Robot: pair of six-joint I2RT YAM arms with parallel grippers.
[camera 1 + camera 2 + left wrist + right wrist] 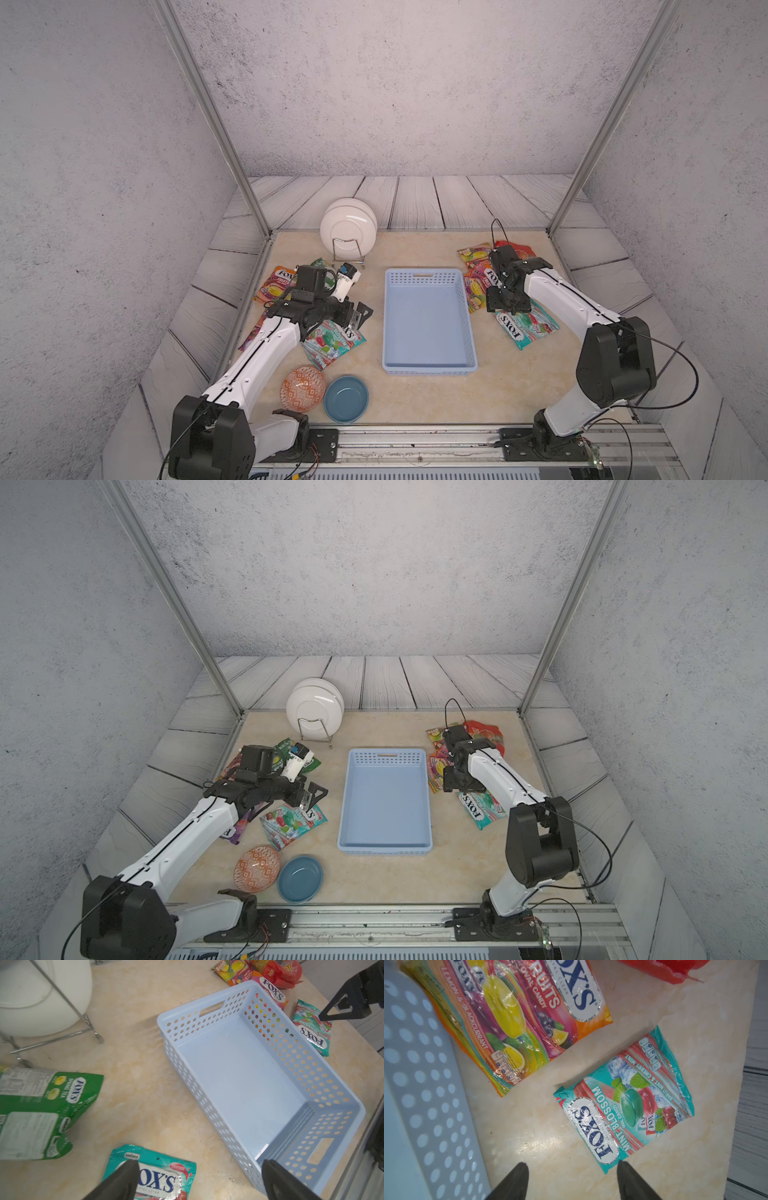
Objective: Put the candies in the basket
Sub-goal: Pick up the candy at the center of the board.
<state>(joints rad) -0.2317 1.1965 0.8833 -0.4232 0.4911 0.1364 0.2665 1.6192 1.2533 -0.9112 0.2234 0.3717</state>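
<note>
Currently neither gripper holds anything. Left gripper: jaws spread wide, one fingertip over a flat, glossy teal FOX'S candy bag on the beige marbled tabletop, the other over the near corner of the shallow light blue perforated plastic basket. Right gripper: jaws partly apart above bare tabletop, between the basket wall and a teal Mint Blossom bag. One fingertip overlaps that bag's corner; contact cannot be told. Orange fruit-printed FOX'S bags lie just beside the basket, outside it.

Purple candy bag mostly beneath left arm
</note>
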